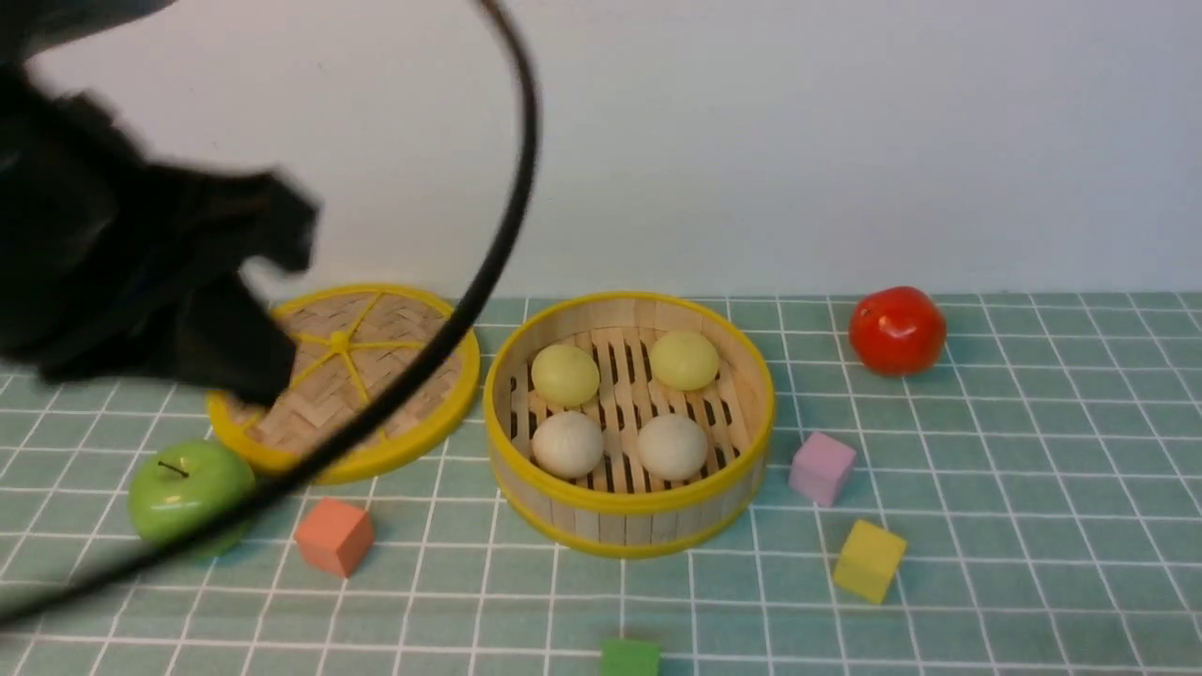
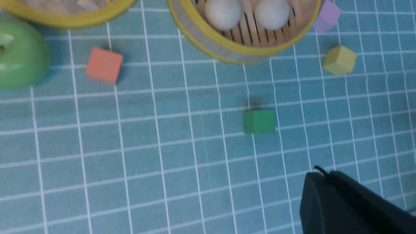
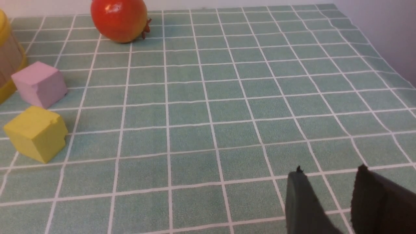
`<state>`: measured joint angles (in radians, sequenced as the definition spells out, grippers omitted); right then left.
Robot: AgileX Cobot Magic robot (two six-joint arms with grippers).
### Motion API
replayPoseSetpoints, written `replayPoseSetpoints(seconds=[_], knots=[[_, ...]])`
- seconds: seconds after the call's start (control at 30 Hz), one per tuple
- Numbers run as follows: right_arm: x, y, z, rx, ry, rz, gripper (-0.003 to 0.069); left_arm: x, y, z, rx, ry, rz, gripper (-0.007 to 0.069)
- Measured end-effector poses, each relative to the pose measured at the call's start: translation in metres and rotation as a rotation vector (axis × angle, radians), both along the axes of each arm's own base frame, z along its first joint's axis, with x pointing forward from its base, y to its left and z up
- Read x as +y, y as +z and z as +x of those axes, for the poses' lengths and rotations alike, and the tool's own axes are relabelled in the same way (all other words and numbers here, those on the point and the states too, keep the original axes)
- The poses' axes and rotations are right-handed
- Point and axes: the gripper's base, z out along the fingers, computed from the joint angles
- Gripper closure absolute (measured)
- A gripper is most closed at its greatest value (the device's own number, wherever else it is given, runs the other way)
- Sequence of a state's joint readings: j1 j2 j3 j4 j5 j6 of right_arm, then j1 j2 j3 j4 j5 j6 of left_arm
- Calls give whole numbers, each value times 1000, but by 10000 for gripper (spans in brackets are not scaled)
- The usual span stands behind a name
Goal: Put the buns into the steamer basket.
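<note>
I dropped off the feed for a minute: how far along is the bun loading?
It looks done. All four buns sit on the slatted floor of the steamer basket, two yellow-green behind, two off-white in front. No bun shows on the cloth outside. The right gripper is open and empty. The left arm is raised near the lid; its grip is unclear. Nothing looks left.

The left arm (image 1: 113, 272) is a blurred matte-black mass, seemingly trailing a thin black cable (image 1: 488, 253)
</note>
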<state>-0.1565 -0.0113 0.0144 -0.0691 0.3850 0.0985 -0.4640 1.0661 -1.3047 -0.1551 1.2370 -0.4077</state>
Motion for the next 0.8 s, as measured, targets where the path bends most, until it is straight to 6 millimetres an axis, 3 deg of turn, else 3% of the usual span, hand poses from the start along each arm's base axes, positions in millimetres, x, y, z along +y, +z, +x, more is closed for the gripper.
replayPoseSetpoints(seconds=[0.23,0.4,0.57,0.8], knots=[[0,0,0,0,0,0,421,36,-54,-89,4,29,-143,638],[0,0,0,0,0,0,421,55,-85,-128,-109,38,-248,638],[0,0,0,0,0,0,421,61,-112,-140,-132,43,-266,638],[0,0,0,0,0,0,421,66,-120,-138,-153,65,-192,638]])
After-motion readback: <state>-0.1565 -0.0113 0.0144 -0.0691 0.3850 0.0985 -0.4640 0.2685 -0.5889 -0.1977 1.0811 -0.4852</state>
